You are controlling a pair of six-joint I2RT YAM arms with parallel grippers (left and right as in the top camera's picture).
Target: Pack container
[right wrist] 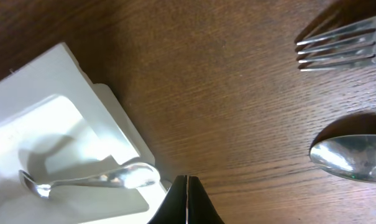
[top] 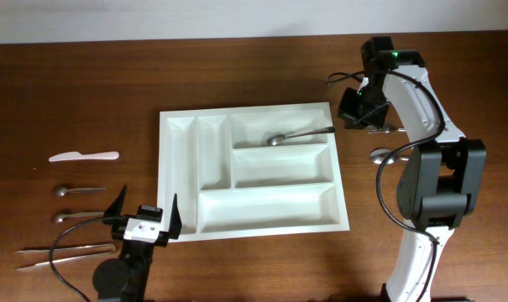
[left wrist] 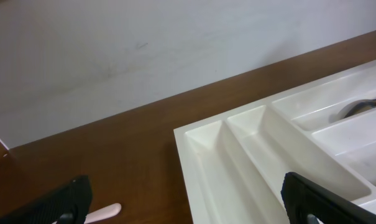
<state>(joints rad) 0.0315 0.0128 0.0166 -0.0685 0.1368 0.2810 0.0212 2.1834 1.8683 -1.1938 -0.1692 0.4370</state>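
Note:
The container (top: 165,176) is a large white compartment tray in the middle of the table. One metal spoon (top: 295,136) lies in its top wide compartment. My left gripper (top: 144,220) stands open at the tray's front left corner, nothing between its fingers (left wrist: 63,202). In the left wrist view the tray's narrow compartments (left wrist: 237,155) run ahead and the spoon's bowl (left wrist: 358,109) shows at the right. My right gripper (top: 348,124) is shut and empty, just right of the tray's far right corner. Its closed tips (right wrist: 187,186) hang beside the spoon's handle end (right wrist: 135,175).
A fork (top: 379,130) (right wrist: 337,46) and a spoon (top: 381,154) (right wrist: 349,157) lie on the wood right of the tray. Left of it lie a white plastic knife (top: 84,156) (left wrist: 104,211), two small spoons (top: 75,191) (top: 73,216) and thin metal tongs (top: 65,252).

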